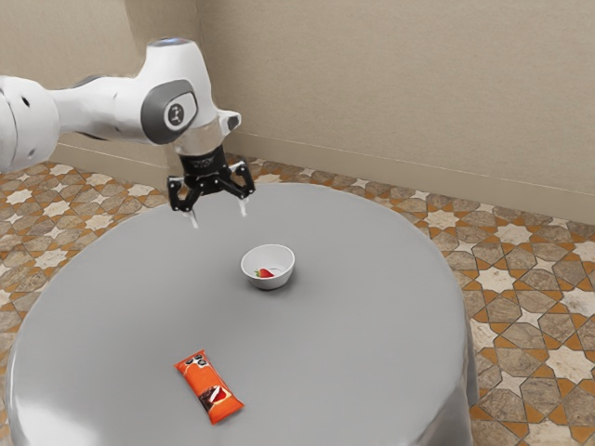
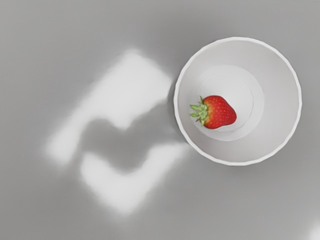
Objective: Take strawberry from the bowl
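arm [image 1: 102, 107]: white, smooth, faintly glossy; thick rounded sections, soft curves throughout. thin dark seam on the bulky segment [image 1: 26, 121] at the exterior view's left edge, small dark spot beside it. nearer the hand, a dark grey rounded panel [image 1: 160, 113] wraps the joint; set in it, a pale-rimmed dark disc [image 1: 176, 114] with a small light marking (rather like a badge; too small to read). dark bluish cap [image 1: 170, 42] on top. short white stub with a dark grey face [image 1: 233, 123] at the wrist. gripper [image 1: 219, 217]: black body, faint pale lettering, angular black links [image 1: 186, 197] dotted with small light screw heads, slim whitish fingertips [image 1: 194, 221].
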Controlling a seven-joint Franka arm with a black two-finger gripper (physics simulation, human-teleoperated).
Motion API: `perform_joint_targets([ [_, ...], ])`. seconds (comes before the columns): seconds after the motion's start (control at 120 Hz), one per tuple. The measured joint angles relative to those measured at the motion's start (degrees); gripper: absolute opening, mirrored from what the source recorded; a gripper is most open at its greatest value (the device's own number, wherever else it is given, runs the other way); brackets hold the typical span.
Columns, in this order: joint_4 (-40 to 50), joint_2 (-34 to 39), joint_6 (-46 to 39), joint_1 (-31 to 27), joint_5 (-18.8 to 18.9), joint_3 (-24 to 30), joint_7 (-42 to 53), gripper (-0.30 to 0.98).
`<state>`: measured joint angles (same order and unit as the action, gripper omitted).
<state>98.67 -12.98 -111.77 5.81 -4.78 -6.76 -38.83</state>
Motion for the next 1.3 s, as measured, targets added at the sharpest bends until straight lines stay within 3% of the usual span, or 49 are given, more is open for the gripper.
perform_joint_targets([
  [0.3,2.19,-5.22,-9.6,0.03,-2.46,0.06,-10.93,0.67],
  [0.525,-4.27,-12.67,-13.15,-0.17,-5.59,-0.03,-16.85,0.65],
  [0.883,-6.79,-17.74,-14.23,-0.01,-7.38,0.04,-25.21,0.39],
  [1.3,-7.85,-20.03,-14.25,-0.29,-7.75,-0.17,-37.43,0.33],
])
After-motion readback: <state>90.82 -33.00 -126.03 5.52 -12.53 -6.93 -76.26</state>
